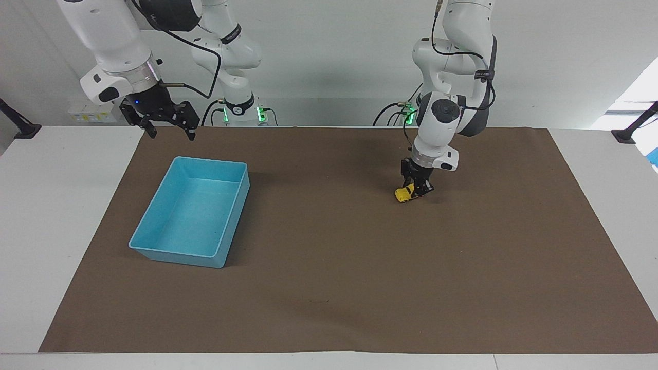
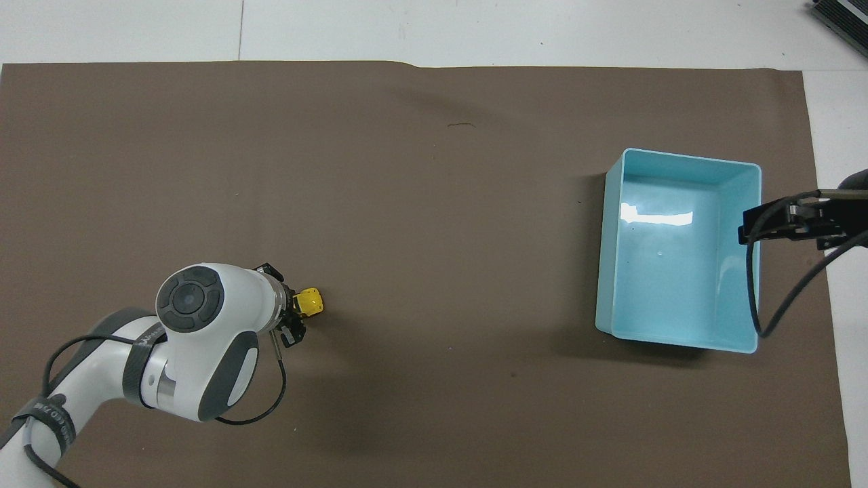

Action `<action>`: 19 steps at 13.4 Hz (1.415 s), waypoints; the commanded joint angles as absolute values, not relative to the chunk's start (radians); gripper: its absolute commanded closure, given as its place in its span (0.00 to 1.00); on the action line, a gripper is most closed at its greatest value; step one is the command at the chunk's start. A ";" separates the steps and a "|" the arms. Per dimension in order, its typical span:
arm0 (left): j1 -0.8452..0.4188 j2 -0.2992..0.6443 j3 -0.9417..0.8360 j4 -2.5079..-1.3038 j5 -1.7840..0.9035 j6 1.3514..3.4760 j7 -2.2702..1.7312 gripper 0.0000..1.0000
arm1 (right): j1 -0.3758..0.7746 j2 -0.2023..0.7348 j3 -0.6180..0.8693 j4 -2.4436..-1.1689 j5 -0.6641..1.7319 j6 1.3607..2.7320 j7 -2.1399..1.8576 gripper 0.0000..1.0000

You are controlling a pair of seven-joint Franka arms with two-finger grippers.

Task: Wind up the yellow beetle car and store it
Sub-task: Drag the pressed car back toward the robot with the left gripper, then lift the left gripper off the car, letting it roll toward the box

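Observation:
The yellow beetle car sits low on the brown mat toward the left arm's end of the table. My left gripper is shut on the car's rear half, so only its front end shows. My right gripper hangs open and holds nothing, high up next to the blue bin. In the overhead view only the right gripper's dark body shows, at the bin's rim.
The blue bin holds nothing and stands toward the right arm's end of the table. The brown mat covers most of the white table.

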State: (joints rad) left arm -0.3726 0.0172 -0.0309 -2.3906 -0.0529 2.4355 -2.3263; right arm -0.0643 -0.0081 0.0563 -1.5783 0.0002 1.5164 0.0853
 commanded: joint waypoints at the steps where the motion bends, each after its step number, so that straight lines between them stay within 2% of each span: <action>1: -0.331 0.086 -0.026 -2.410 -0.031 2.465 -2.292 1.00 | -0.077 -0.005 0.066 -1.568 0.000 1.508 0.063 0.00; 2: -0.330 0.087 -0.026 -2.407 -0.031 2.461 -2.293 0.79 | -0.077 -0.006 0.066 -1.568 -0.002 1.508 0.063 0.00; 3: -0.330 0.090 -0.026 -2.395 -0.031 2.444 -2.295 0.01 | -0.077 -0.005 0.066 -1.568 -0.002 1.508 0.063 0.00; 8: -0.314 0.101 -0.026 -2.280 -0.031 2.315 -2.295 0.00 | -0.077 -0.006 0.066 -1.568 -0.002 1.508 0.063 0.00; 19: -0.311 0.110 -0.026 -2.220 0.086 2.304 -2.292 0.00 | -0.077 -0.006 0.064 -1.568 -0.005 1.508 0.064 0.00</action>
